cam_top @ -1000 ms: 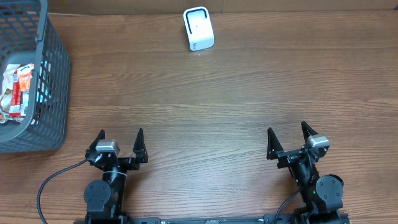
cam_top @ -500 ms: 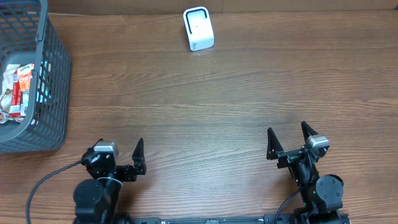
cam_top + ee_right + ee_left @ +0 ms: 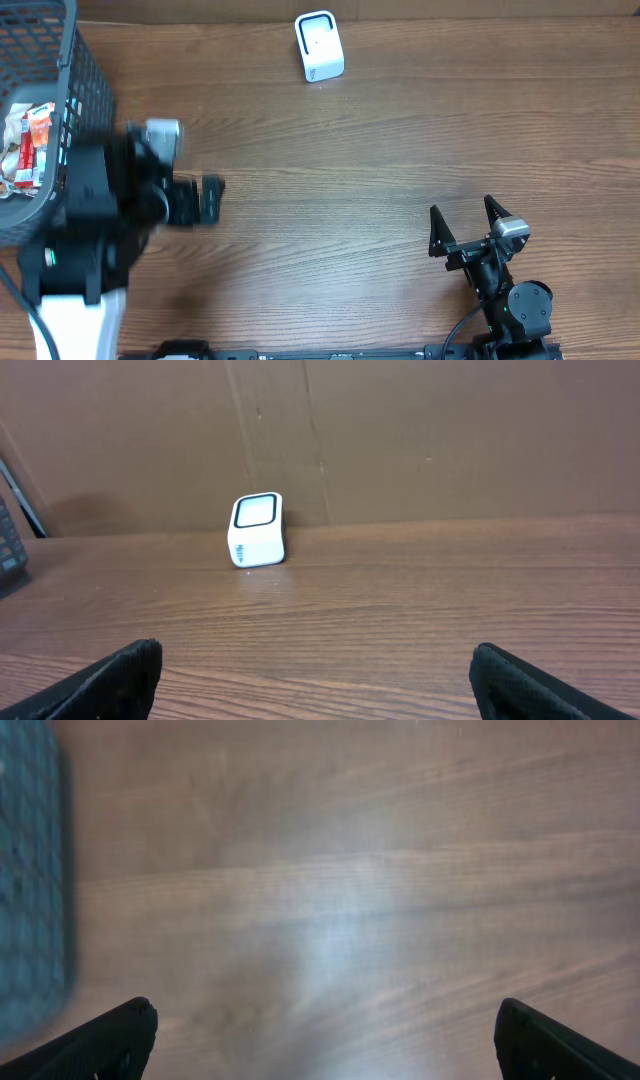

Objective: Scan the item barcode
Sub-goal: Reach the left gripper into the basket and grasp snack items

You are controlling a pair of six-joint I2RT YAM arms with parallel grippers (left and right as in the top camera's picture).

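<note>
The scanner, a small white box with a dark-rimmed window, stands upright at the far edge of the wooden surface, with nothing touching it. In the right wrist view it sits ahead and left of centre in front of a brown cardboard wall.

Well to the left of the scanner and nearer the robot stands a grey mesh basket. The items lie inside it, a heap of white and red packets. No barcode can be made out on them.

The left arm shows as a dark blur just beside the basket's right wall, on the side that faces the scanner but far short of it. The left hand is spread wide, its two black tips at the bottom corners of its own view with only bare wood between them. It grips nothing. The basket is a grey smear at that view's left edge.

The right hand is held well above the near edge, well to the right of the scanner and far from it. Its tips are also fully parted and it holds nothing.
</note>
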